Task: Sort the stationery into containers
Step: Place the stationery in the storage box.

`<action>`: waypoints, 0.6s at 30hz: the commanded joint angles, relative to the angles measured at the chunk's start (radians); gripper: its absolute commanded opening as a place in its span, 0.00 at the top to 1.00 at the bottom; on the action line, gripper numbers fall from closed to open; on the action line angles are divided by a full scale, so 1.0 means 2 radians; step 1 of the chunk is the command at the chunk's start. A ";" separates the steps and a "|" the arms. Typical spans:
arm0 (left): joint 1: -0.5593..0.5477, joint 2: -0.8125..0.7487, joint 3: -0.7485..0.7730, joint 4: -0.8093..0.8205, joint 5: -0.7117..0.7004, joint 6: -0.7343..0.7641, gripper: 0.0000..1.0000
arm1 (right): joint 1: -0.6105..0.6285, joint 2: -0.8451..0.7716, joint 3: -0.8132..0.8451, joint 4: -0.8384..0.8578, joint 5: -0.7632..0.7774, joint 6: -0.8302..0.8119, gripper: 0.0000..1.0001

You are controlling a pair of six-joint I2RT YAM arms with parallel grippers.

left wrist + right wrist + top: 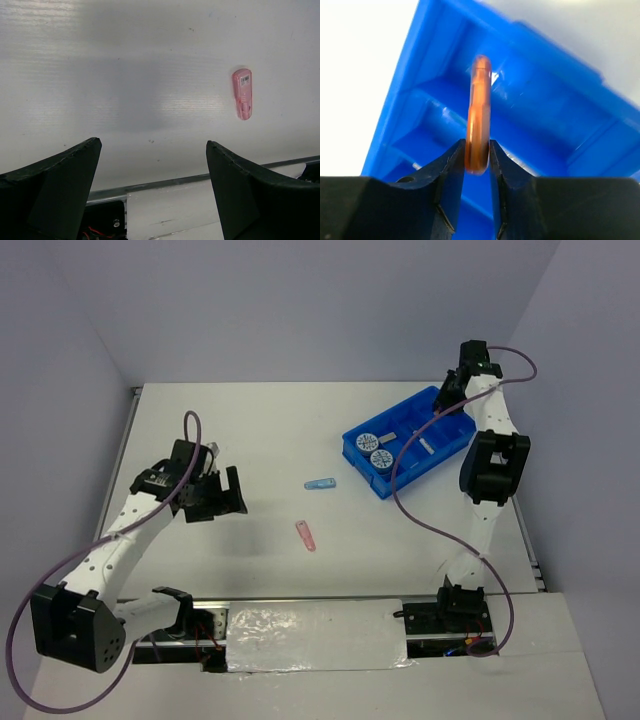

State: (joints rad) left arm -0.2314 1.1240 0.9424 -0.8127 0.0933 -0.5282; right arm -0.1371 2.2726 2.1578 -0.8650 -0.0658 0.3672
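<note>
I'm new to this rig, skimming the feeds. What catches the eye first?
The right gripper pinching an orange piece over the bright blue tray at the far right of the table. Then the pink piece and blue piece lying at its middle, near the open left gripper.

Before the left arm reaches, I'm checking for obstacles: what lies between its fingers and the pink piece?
Nothing; only bare table separates the left fingers from the pink piece, shown in the left wrist view.
</note>
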 commanded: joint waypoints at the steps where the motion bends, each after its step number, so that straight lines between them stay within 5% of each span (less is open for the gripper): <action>1: 0.002 0.006 0.000 0.023 0.017 -0.005 0.01 | -0.012 0.013 0.026 -0.008 -0.008 -0.019 0.66; 5: 0.002 0.017 0.002 0.031 0.025 -0.006 0.01 | -0.020 0.012 0.023 -0.005 -0.036 -0.036 0.33; 11: 0.002 0.033 0.022 0.030 0.012 -0.007 0.01 | -0.013 -0.032 0.018 -0.004 -0.060 -0.050 0.30; 18: 0.003 0.061 0.065 -0.010 -0.082 -0.038 0.01 | 0.147 -0.214 -0.126 0.067 -0.007 -0.122 0.29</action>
State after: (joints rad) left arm -0.2314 1.2251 1.0187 -0.8066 0.0212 -0.5594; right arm -0.0143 2.0418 1.9568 -0.8223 -0.0788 0.2264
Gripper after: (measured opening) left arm 0.993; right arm 0.714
